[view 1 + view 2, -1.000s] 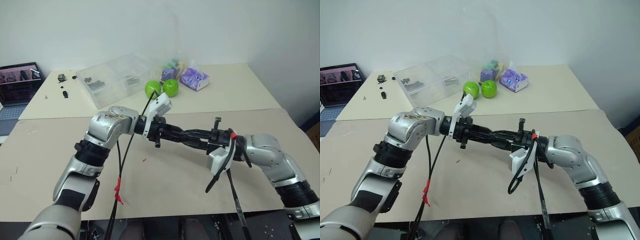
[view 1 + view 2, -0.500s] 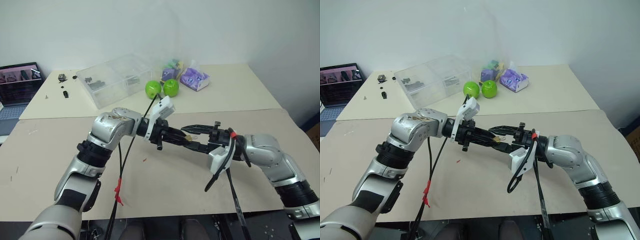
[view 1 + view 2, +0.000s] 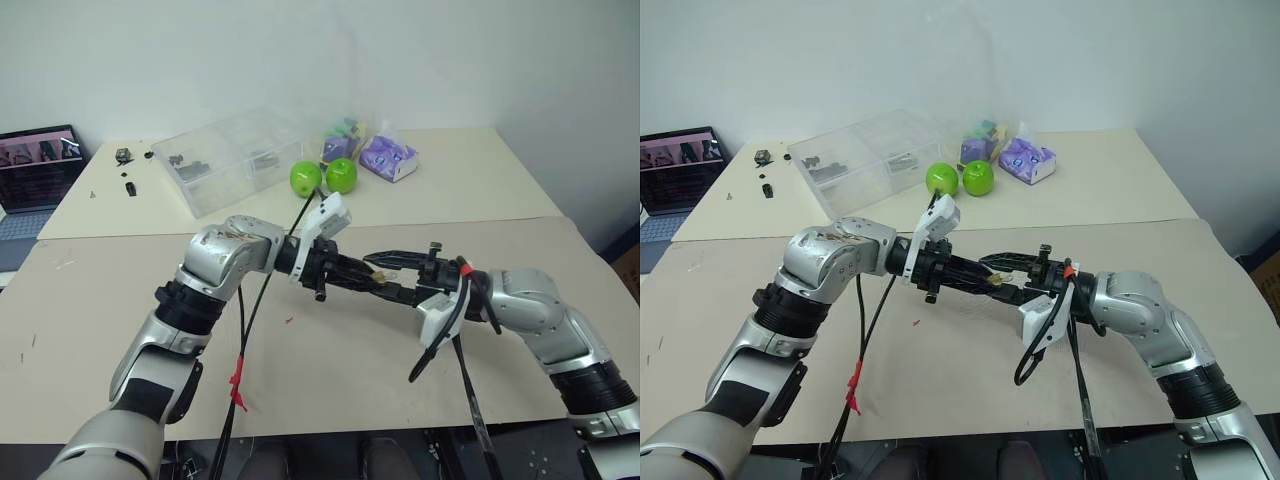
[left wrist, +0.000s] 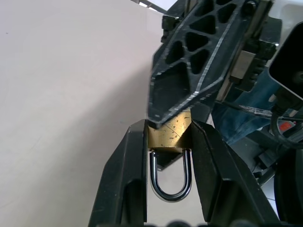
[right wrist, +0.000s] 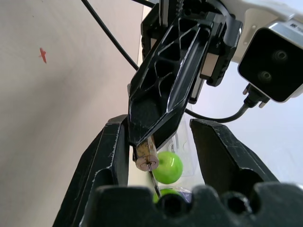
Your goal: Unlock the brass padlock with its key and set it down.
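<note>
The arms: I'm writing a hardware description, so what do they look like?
Silver-grey shells with black joint bands. Each wrist carries a white camera block. The left gripper and right gripper have black fingers with triangular cut-outs. Black cables trail below, marked with red tape.

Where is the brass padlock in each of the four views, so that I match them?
Left eye view: brass padlock, near the centre.
Right eye view: near the centre too.
Left wrist view: clamped in the left gripper.
Right wrist view: its keyhole end, before a green apple.
Landmark: that gripper's jaws.
</note>
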Available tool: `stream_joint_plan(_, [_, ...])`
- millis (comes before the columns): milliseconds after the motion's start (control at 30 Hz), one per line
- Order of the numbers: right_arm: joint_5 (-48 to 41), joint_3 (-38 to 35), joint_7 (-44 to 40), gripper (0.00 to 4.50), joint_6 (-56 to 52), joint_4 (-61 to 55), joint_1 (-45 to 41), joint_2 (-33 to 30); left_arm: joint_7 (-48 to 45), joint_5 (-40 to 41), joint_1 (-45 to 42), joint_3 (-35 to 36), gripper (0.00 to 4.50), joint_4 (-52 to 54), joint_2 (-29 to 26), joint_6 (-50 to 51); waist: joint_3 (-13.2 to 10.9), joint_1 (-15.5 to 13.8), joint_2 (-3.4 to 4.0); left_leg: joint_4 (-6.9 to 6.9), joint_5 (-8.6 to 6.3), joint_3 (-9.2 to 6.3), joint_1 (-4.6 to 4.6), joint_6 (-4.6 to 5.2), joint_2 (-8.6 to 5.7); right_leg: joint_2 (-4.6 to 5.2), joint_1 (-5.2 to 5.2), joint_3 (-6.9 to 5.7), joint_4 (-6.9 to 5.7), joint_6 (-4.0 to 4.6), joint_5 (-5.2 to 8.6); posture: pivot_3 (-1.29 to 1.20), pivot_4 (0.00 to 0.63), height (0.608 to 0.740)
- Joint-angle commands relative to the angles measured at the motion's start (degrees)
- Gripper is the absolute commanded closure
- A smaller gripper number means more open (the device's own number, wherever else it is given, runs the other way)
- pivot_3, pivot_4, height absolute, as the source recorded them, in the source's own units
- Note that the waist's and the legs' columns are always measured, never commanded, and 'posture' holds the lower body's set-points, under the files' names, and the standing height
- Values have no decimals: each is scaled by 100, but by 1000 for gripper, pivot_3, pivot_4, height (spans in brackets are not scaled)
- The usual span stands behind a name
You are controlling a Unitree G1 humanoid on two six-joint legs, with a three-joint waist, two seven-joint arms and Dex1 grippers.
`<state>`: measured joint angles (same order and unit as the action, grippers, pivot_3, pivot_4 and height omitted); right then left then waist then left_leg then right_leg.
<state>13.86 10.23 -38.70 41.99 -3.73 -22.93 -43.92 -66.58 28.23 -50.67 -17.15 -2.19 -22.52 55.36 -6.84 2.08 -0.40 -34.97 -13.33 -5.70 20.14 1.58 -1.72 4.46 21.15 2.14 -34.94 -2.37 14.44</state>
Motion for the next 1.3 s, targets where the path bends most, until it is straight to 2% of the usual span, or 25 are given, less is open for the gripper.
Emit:
stream_joint_plan(33, [-51,-197,93,2051,137,8,-31,-114,-101,-16,-179,-8,3667,83,-102,-157,0,1,0,0,0,0,0,0,0,0,0,0,0,0,0,0,150,740])
stream_joint_plan(367, [-95,-311,128,2051,299,177,35,-377,-177,-22,-177,-10,3667,56,-209,-227,0,-1,0,0,0,2,0,0,-1,1,0,2,0,0,0,0,150,740])
stream_joint_plan(800, [-140,-371,126,2051,335,155,80,-419,-201,-17,-131,-39,3667,78,-208,-254,0,2,-1,-1,0,5,0,1,-2,1,0,6,0,0,0,0,150,740])
stream_joint_plan(1300, [-321,-434,66,2051,41,-332,220,-439,-269,-105,-180,-107,3667,-40,-183,-433,0,0,-1,-1,-1,7,0,1,-2,1,0,8,-1,0,0,0,150,740])
